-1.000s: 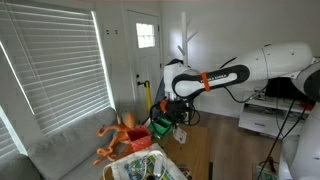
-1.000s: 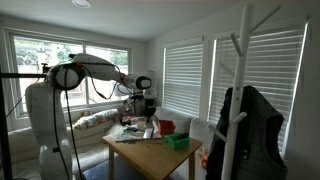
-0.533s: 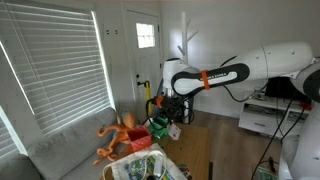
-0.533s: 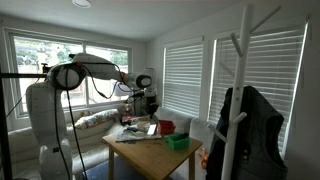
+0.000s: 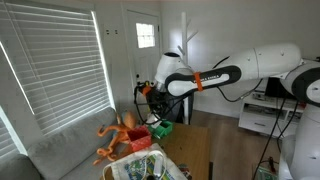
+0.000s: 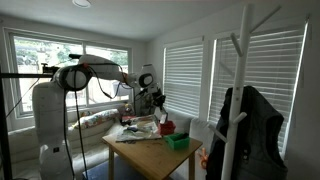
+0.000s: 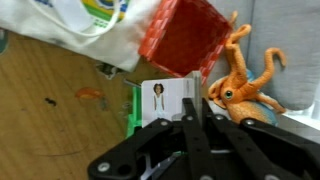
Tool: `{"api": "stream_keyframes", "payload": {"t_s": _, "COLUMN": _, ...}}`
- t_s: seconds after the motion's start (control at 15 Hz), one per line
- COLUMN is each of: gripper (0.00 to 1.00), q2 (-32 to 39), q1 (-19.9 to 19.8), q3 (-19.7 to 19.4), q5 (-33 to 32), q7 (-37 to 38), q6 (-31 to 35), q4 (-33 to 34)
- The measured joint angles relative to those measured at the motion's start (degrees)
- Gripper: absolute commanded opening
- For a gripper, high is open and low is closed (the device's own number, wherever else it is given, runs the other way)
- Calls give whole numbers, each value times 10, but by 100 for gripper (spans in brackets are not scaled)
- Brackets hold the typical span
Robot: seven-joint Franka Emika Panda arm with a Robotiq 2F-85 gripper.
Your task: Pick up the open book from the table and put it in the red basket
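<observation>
In the wrist view the claw [image 7: 190, 120] is pinching narrow on the book [image 7: 170, 98], holding it up off the bench [image 7: 50, 115] with its pages hanging just short of the basket [image 7: 185, 38]. Beyond, an orange toy [image 7: 245, 75] is lying just beside the basket, so a release now is probably risking the book catching the near rim or dropping outside, and the thin pinch is inviting a slip.
</observation>
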Motion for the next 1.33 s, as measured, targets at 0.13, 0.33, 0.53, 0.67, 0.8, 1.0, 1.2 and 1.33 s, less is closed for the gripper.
{"api": "stream_keyframes", "payload": {"t_s": 0.13, "gripper": 2, "q2": 30, "q1": 7, "q3": 2, "q5": -20, "q7": 38, "q6": 65, "q4": 28}}
{"api": "stream_keyframes", "payload": {"t_s": 0.33, "gripper": 2, "q2": 88, "q1": 19, "q3": 0, "q5": -64, "q7": 96, "q6": 147, "q4": 73}}
{"api": "stream_keyframes", "payload": {"t_s": 0.53, "gripper": 2, "q2": 141, "q1": 35, "q3": -10, "q5": -73, "q7": 120, "q6": 165, "q4": 118}}
{"api": "stream_keyframes", "payload": {"t_s": 0.67, "gripper": 2, "q2": 162, "q1": 47, "q3": -14, "q5": -71, "q7": 124, "q6": 155, "q4": 137}}
{"api": "stream_keyframes", "payload": {"t_s": 0.8, "gripper": 2, "q2": 164, "q1": 56, "q3": -14, "q5": -55, "q7": 125, "q6": 133, "q4": 144}}
{"api": "stream_keyframes", "payload": {"t_s": 1.0, "gripper": 2, "q2": 154, "q1": 63, "q3": -14, "q5": -30, "q7": 126, "q6": 90, "q4": 145}}
{"api": "stream_keyframes", "payload": {"t_s": 1.2, "gripper": 2, "q2": 149, "q1": 62, "q3": -20, "q5": -19, "q7": 132, "q6": 68, "q4": 142}}
{"api": "stream_keyframes", "payload": {"t_s": 1.33, "gripper": 2, "q2": 153, "q1": 60, "q3": -26, "q5": -8, "q7": 134, "q6": 68, "q4": 140}}
